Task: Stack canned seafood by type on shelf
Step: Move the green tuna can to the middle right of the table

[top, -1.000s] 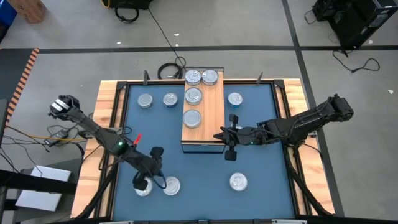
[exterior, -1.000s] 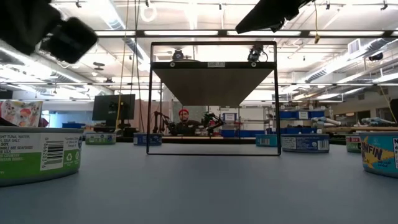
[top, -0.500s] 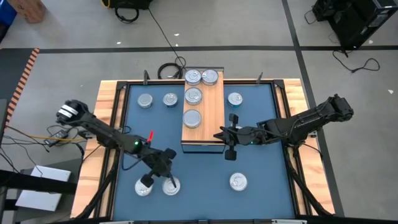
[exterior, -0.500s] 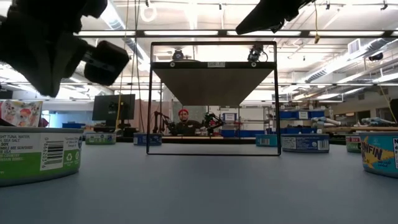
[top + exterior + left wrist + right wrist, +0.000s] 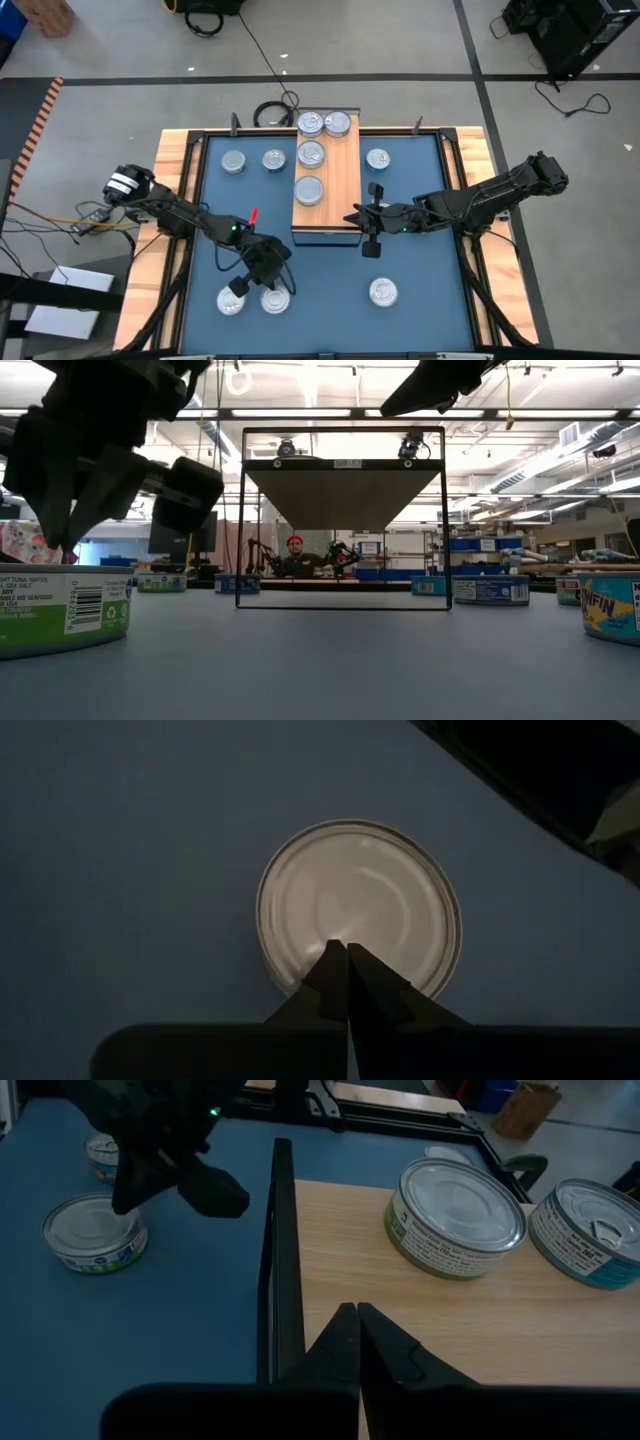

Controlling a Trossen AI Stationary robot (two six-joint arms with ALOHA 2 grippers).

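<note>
A flat round tin [image 5: 358, 908] is showing its plain silver lid (green label on its side) near the table mat's [image 5: 320, 270] front-left corner. The left gripper [image 5: 347, 982] is hanging just above it, fingers pressed together and holding nothing. The right gripper [image 5: 357, 1342] is waiting closed at the shelf's [image 5: 342, 175] right edge.

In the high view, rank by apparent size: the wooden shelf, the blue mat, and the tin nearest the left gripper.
1. Blue mat
2. Wooden shelf
3. Tin, beside the left gripper, far smaller than the shelf.

Left claw [image 5: 240, 287] hides a tin [image 5: 358, 907] edge
</note>
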